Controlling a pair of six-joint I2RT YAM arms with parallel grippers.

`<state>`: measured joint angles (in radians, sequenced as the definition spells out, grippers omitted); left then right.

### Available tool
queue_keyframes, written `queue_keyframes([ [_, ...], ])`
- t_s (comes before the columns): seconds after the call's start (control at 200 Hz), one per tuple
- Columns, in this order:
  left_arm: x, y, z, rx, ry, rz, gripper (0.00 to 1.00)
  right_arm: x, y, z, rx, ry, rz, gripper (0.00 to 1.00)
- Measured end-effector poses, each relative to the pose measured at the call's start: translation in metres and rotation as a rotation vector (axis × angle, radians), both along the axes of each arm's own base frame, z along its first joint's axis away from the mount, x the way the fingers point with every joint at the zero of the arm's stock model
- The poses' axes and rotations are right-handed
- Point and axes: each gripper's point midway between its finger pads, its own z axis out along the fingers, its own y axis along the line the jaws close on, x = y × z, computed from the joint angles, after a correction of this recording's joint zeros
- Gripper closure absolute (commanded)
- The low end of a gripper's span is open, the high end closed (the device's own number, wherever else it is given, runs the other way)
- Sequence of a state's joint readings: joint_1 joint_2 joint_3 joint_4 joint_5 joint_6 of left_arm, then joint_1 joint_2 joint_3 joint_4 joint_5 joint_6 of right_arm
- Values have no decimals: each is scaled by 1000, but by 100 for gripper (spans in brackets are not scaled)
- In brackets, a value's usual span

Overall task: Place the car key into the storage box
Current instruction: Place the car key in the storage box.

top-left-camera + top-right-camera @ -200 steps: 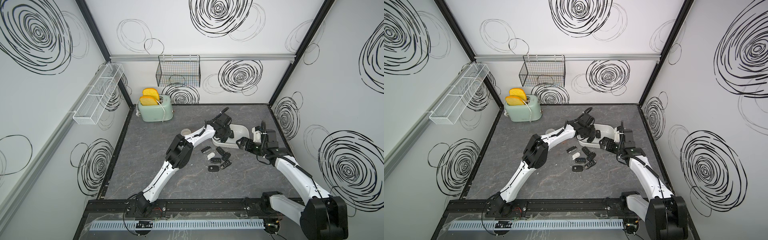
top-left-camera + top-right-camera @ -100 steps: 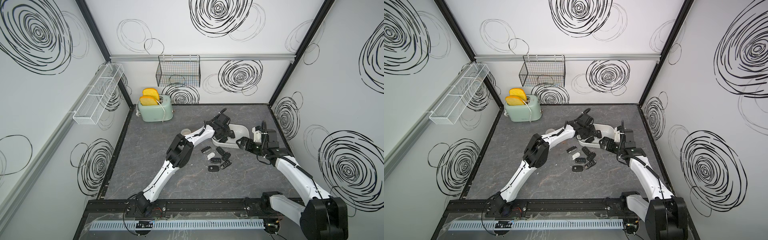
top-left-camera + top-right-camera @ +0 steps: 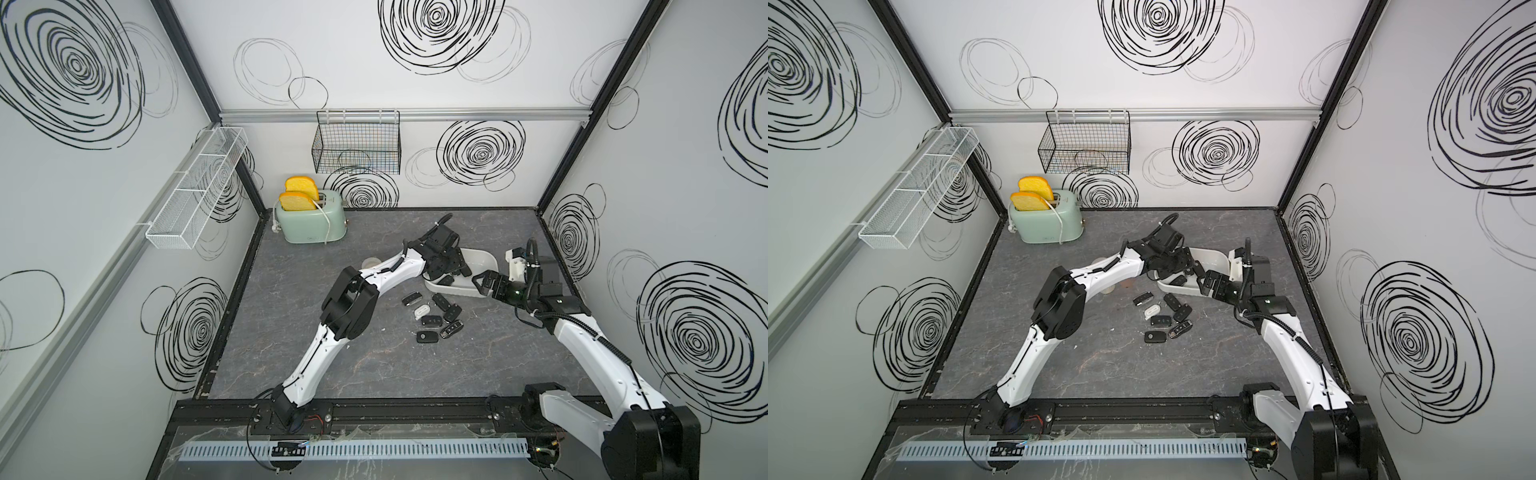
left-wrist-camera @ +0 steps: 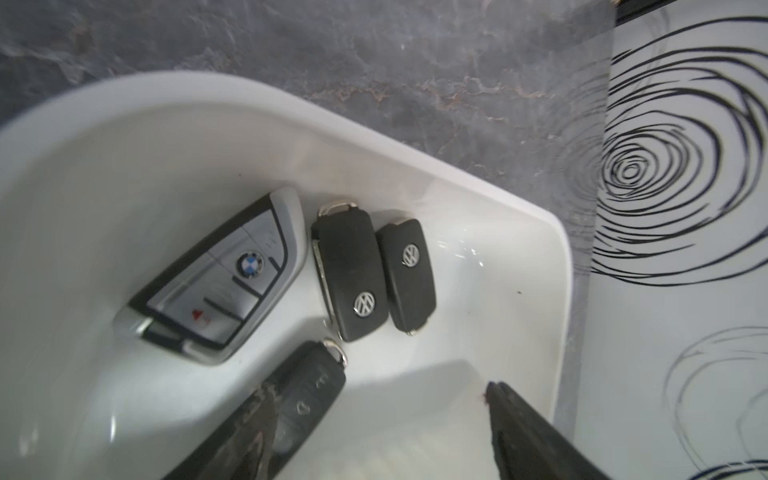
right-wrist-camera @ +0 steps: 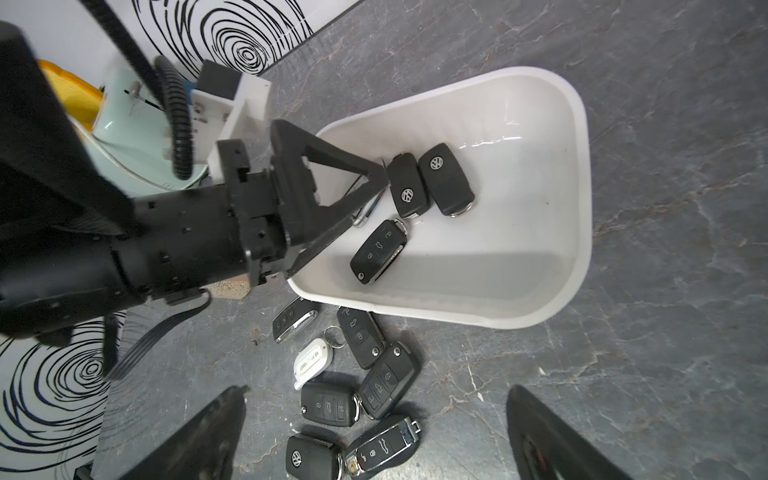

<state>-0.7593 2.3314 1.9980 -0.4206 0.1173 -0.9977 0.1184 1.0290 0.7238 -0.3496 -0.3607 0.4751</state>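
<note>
The white storage box [image 3: 487, 261] [image 3: 1219, 258] [image 5: 581, 174] stands on the grey table right of centre. My left gripper [image 4: 378, 390] [image 3: 455, 270] hangs inside it, open. A black car key [image 4: 309, 390] [image 5: 378, 251] lies on the box floor beside one of its fingers [image 4: 257, 419]. A silver-edged key [image 4: 216, 274] and two black keys [image 4: 349, 270] [image 4: 409, 274] also lie in the box. My right gripper [image 5: 376, 390] [image 3: 482, 284] is open just outside the box's near wall, above a pile of several loose keys [image 3: 436, 318] [image 5: 332, 409].
A mint toaster [image 3: 309, 220] with two slices stands at the back left. A black wire basket [image 3: 357, 143] hangs on the back wall and a long white mesh rack [image 3: 195, 199] on the left wall. A white tag [image 5: 313, 361] lies among the loose keys.
My left gripper has opened over the box, and the black key now lies on the box floor. The left wrist shifted slightly. The right arm has shifted slightly.
</note>
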Motion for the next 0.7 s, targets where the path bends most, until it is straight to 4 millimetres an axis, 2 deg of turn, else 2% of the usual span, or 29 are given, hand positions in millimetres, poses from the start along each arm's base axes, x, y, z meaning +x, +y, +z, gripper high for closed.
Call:
queue_keyframes([
  [0.17,-18,21,64,-48,-105,-19,8,-9,15,5,12,-5,42,1],
  [0.3,-42,47,95,-68,-167,-26,3,-20,36,6,16,4,101,1],
  [0.34,-51,57,99,-65,-179,-26,0,-24,42,5,14,10,120,1],
  [0.49,-86,96,98,-50,-202,-21,2,-40,62,-3,16,39,171,1],
  [0.7,-130,143,96,-46,-228,-9,2,-60,71,-38,-7,143,187,1],
])
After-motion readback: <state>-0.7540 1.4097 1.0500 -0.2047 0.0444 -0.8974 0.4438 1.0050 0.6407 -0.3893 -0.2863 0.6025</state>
